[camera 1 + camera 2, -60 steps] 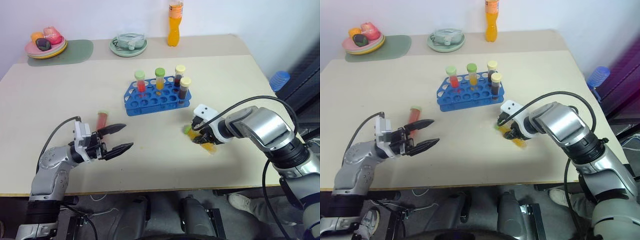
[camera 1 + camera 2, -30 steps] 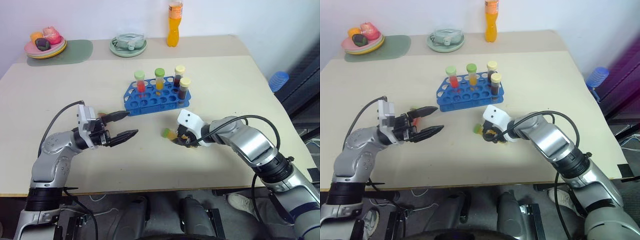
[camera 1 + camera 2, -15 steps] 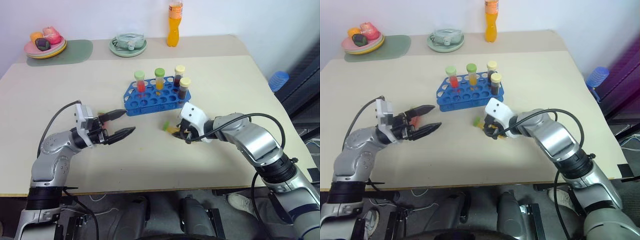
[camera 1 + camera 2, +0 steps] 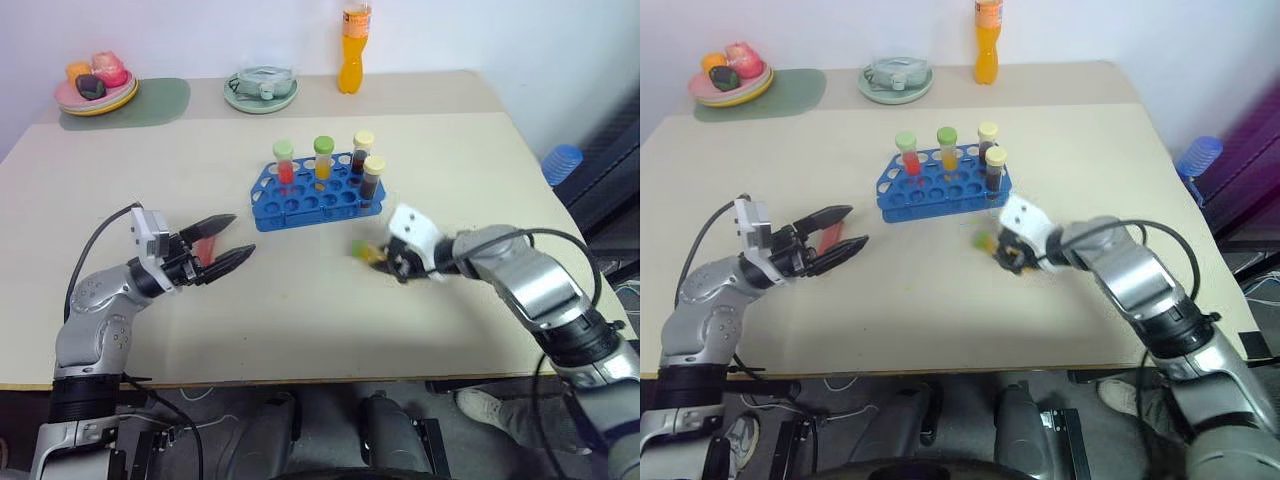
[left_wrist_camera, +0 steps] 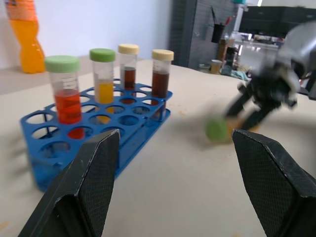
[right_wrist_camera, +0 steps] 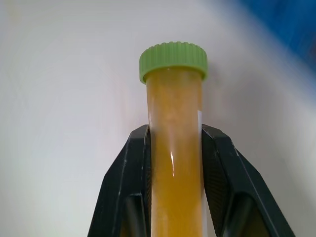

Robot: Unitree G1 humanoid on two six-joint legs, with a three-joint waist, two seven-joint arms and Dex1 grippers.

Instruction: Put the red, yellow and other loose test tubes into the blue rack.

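The right pincer [image 6: 175, 148] grips a yellow test tube [image 6: 174, 163] near the blue rack [image 4: 315, 195] — the left pincer [image 4: 222, 242] gapes wide over a red tube [image 4: 205, 250] on the worktop [image 4: 300, 300].

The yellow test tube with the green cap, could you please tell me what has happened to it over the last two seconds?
The right gripper has closed on the yellow test tube and carried it first leftward, then back right in front of the blue rack. The left gripper stays open near the red tube; the rack's four tubes are unchanged.

Beige table [image 4: 480, 150] against pale wall [image 4: 180, 30]; dark shelving [image 5: 207, 29] beyond.
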